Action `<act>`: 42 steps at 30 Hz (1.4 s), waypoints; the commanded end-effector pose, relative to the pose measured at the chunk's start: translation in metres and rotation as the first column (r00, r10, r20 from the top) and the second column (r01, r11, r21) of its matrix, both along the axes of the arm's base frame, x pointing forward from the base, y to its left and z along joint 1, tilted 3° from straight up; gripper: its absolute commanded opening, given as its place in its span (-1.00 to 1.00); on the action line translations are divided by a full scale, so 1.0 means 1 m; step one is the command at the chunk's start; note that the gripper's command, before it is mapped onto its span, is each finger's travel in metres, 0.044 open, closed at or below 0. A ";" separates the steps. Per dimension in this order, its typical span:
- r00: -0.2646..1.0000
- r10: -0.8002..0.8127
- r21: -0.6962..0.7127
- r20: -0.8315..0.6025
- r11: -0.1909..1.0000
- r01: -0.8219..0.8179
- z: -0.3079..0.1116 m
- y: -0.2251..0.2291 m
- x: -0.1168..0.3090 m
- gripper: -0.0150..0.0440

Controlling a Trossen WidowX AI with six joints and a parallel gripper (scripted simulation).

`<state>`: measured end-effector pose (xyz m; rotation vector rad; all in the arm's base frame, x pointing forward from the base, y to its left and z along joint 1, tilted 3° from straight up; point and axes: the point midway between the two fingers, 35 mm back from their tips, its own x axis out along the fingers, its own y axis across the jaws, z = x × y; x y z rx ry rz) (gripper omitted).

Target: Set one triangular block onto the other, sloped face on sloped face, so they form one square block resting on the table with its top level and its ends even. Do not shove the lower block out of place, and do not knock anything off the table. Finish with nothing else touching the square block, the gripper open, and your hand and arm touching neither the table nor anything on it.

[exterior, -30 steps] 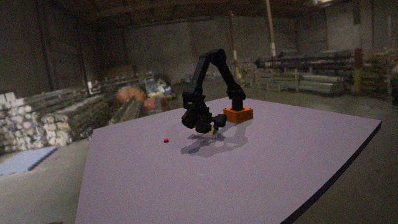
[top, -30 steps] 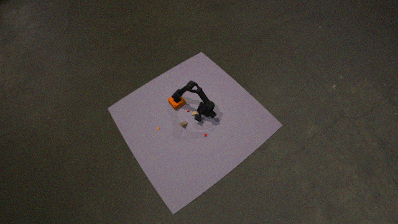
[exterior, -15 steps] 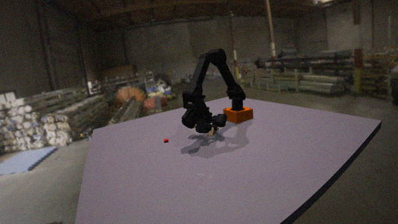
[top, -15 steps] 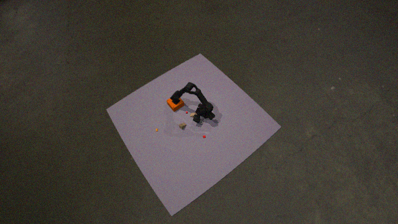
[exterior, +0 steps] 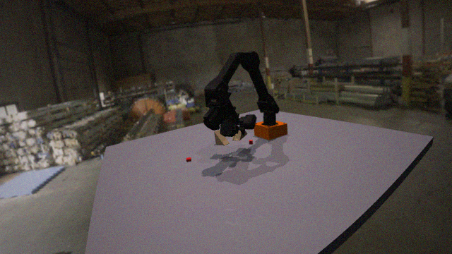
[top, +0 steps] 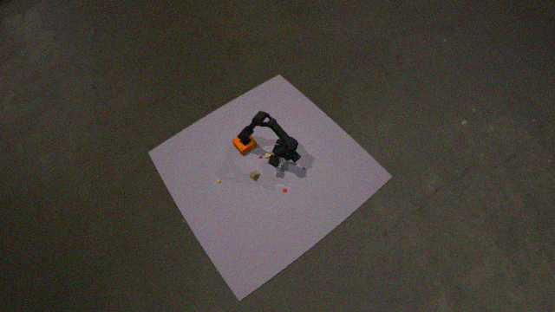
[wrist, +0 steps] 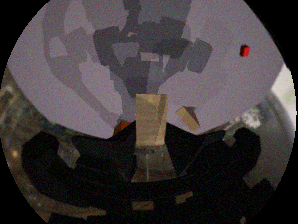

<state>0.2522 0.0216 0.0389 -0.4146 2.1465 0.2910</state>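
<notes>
My gripper is shut on a tan triangular block, held in the air above the table with the hand strongly tilted. Part of this block is hidden by the fingers. The other triangular block rests on the table, apart from the held one, with a sloped face showing in the exterior view. The dark gripper body stands just above and beside it in that view.
A red cube lies near the orange base. Another red cube lies farther out. A small orange object lies on the pale table.
</notes>
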 end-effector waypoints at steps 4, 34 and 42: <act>1.000 0.012 0.004 0.018 1.000 -0.012 0.038 -0.002 0.000 -0.49; 0.851 -0.420 -0.162 0.314 0.860 0.484 0.037 -0.002 -0.007 -0.49; 0.688 -0.572 -0.155 0.447 0.708 0.689 0.038 -0.003 -0.010 -0.49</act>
